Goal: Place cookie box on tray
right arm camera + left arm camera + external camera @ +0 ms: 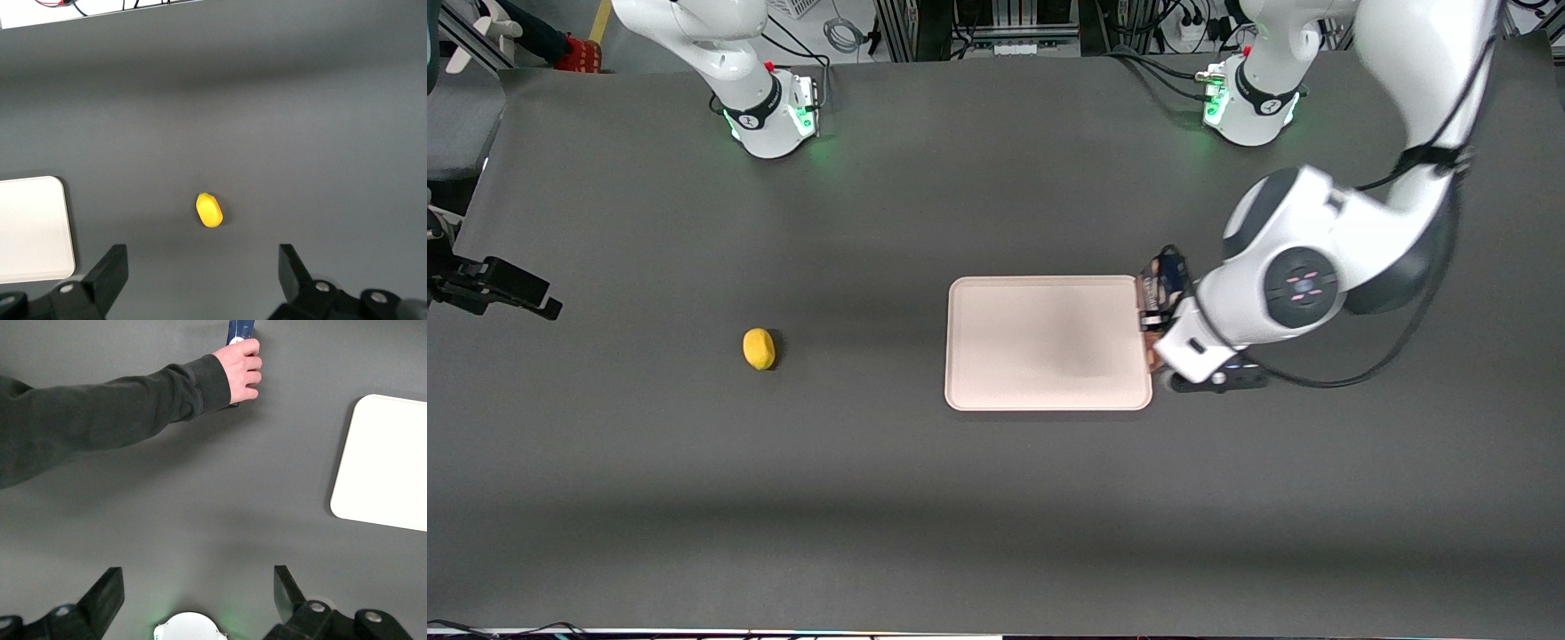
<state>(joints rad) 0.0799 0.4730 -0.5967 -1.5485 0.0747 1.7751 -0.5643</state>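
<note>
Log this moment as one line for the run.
cookie box: at tray rim, working arm's end, not yet set down | claw: at the box | yellow object: toward parked arm's end

Dark grey table [996,498], pale tray [1040,307], yellow object [759,348]

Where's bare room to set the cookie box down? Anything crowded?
The whole tray is bare. So is the table strip between the tray and the yellow object. It is crowded only at the tray's edge toward the working arm's end, where the gripper hangs by the cookie box.
</note>
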